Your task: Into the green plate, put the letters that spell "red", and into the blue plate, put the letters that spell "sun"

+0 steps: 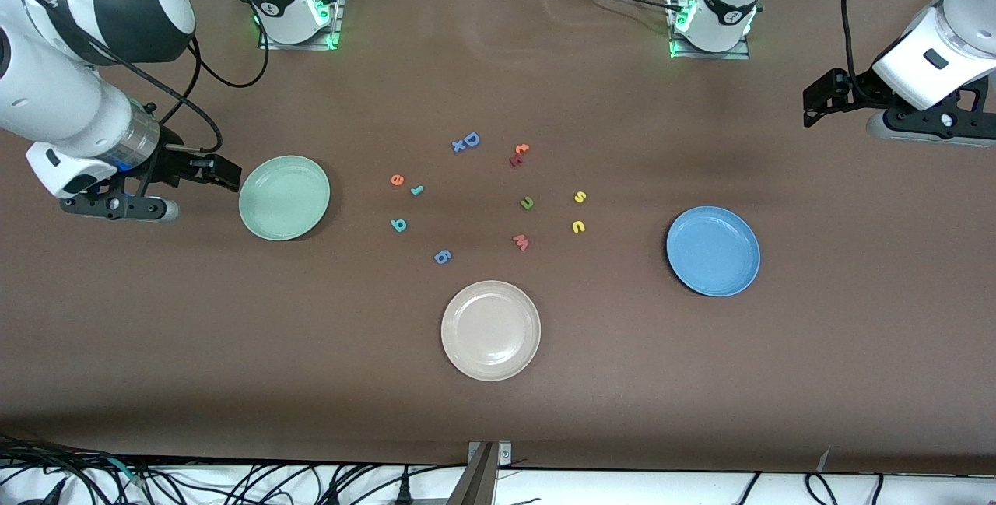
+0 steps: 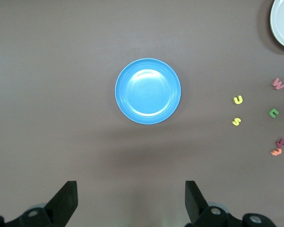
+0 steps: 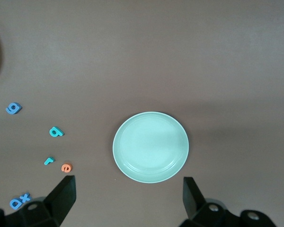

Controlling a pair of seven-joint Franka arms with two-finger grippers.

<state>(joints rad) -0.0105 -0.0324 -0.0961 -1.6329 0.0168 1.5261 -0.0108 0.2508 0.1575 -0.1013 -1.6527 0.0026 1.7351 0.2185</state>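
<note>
The green plate (image 1: 284,198) (image 3: 150,146) and blue plate (image 1: 713,250) (image 2: 148,91) lie empty. Between them are scattered the orange e (image 1: 398,180) (image 3: 66,167), teal r (image 1: 417,191) (image 3: 48,161), teal d (image 1: 399,225) (image 3: 56,132), yellow s (image 1: 580,196) (image 2: 236,121), yellow u (image 1: 578,226) (image 2: 238,100) and green n (image 1: 527,203) (image 2: 274,113). My right gripper (image 1: 224,173) (image 3: 128,187) hangs open over bare table beside the green plate. My left gripper (image 1: 815,104) (image 2: 131,189) is open too, over bare table at the left arm's end.
A beige plate (image 1: 490,330) lies nearest the front camera. Other letters are mixed in: a blue D with an x (image 1: 467,142), a red and orange pair (image 1: 519,154), a pink w (image 1: 520,242) and a blue 6 (image 1: 443,257).
</note>
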